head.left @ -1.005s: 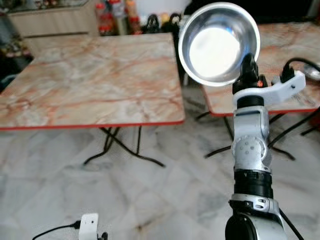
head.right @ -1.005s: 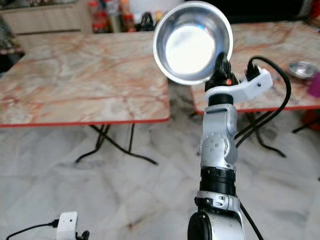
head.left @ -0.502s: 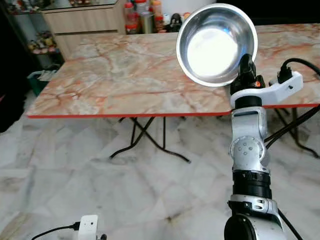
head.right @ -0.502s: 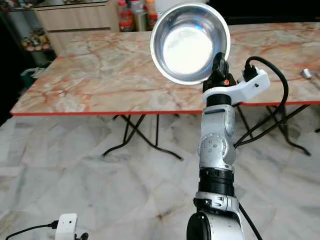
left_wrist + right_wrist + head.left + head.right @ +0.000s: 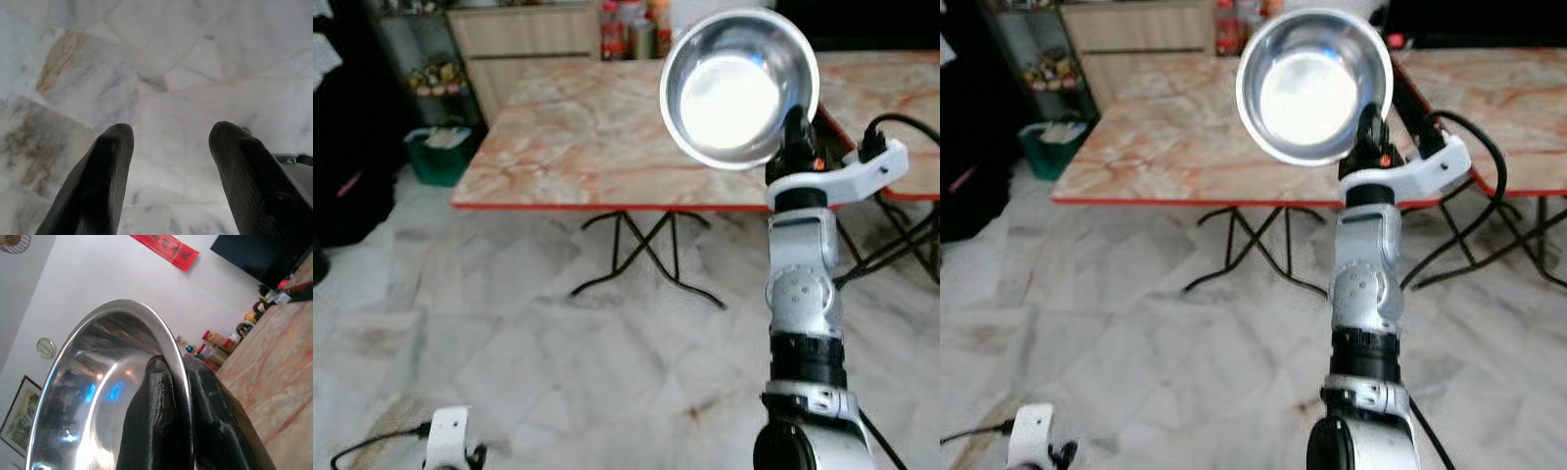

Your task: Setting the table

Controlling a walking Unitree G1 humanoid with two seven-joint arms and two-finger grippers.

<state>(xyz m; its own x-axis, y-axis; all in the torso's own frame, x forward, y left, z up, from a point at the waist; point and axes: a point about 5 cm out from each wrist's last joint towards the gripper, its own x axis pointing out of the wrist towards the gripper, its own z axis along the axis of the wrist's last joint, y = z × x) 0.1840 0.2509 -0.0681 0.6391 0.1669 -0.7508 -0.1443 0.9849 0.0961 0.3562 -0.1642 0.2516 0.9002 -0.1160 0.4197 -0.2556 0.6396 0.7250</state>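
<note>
Ahead of the robot, on the right side of the scene, the right arm (image 5: 800, 294) stands raised upright. The right gripper (image 5: 182, 382) is clamped on the rim of a steel bowl (image 5: 739, 86), one finger inside the rim and one outside, as the right wrist view confirms. The bowl is held up on edge in the air, its hollow facing back toward the camera, in front of the marble-patterned table (image 5: 597, 147). That table has a red edge and black crossed legs (image 5: 646, 250) and stands farther off on the pale marble floor (image 5: 558, 362). A second table of the same pattern (image 5: 1508, 108) stands just beside it to the right. Beyond the tables, bottles (image 5: 631, 15) and a wooden cabinet (image 5: 524, 44) are visible. A green bin (image 5: 440, 155) sits on the floor at far left. Low at near left, the left gripper (image 5: 168, 147) hangs over the floor with its fingers spread apart, grasping nothing.
</note>
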